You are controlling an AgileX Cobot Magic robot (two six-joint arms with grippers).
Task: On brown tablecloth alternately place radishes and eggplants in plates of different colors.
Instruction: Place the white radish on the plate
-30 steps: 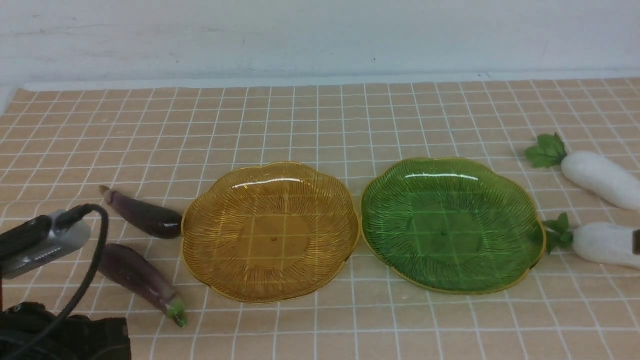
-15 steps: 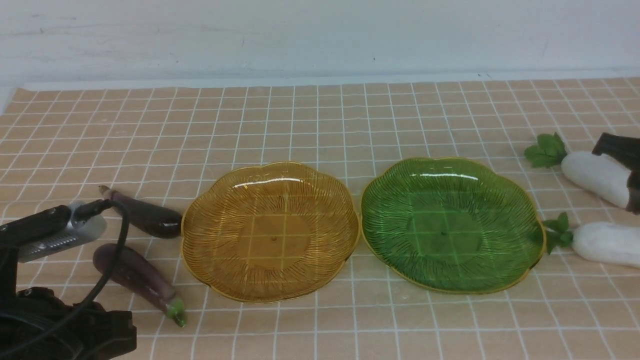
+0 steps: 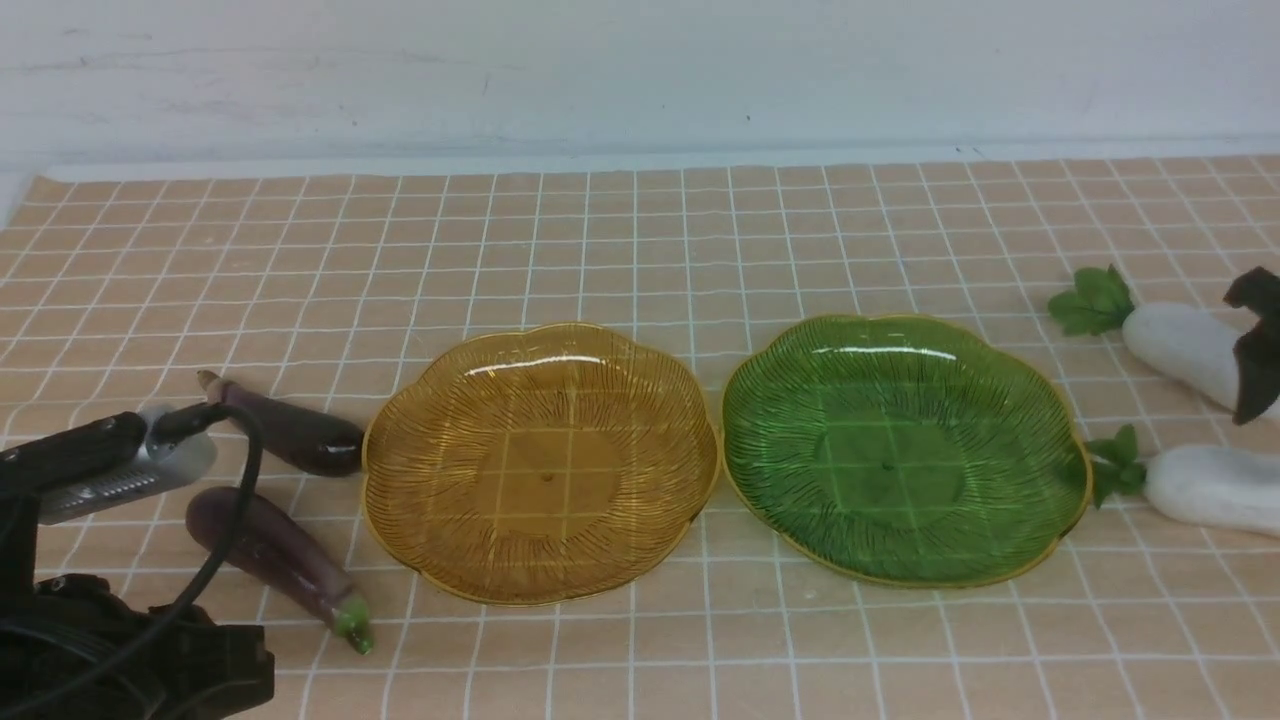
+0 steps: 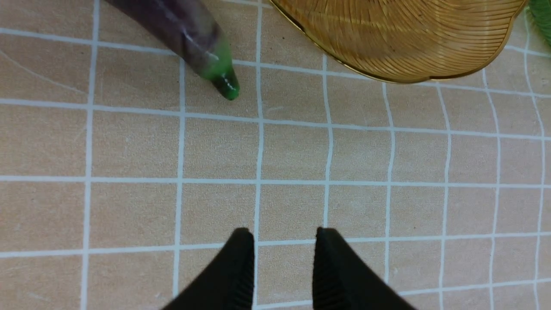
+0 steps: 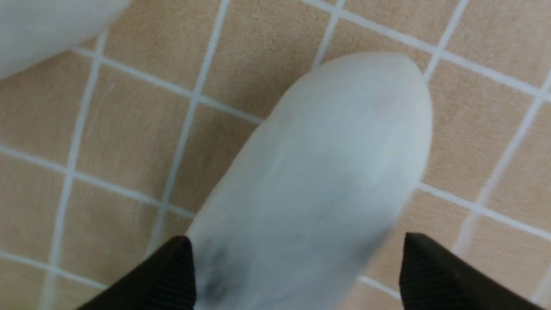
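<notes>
Brown tablecloth (image 3: 640,230) with the white grid covers pretty much everything. The two flower-shaped plates sit side by side in the middle with their rims just about touching, amber plate (image 3: 450,500) on the left and green plate (image 3: 905,450) on the right, both with nothing in them. Over on the right edge are the radishes: the far radish (image 3: 1180,350) lies at an angle with its leaves pointing away from the robot, and the near radish (image 3: 1210,485) has its leaves right up against the green plate's rim. On the left are the eggplants, the darker eggplant (image 3: 290,432) with its fat end just beside the amber plate, and the green-capped eggplant (image 3: 280,555) closer to the robot, cap end pointing toward it. The right gripper (image 5: 297,245) is down over the near radish with its jaws spread wide, one finger on each side of the white body, not squeezing it. The left gripper (image 4: 284,234) sits over bare cloth near the green cap and the amber plate's edge, jaws parted by a narrow gap, holding nothing.
</notes>
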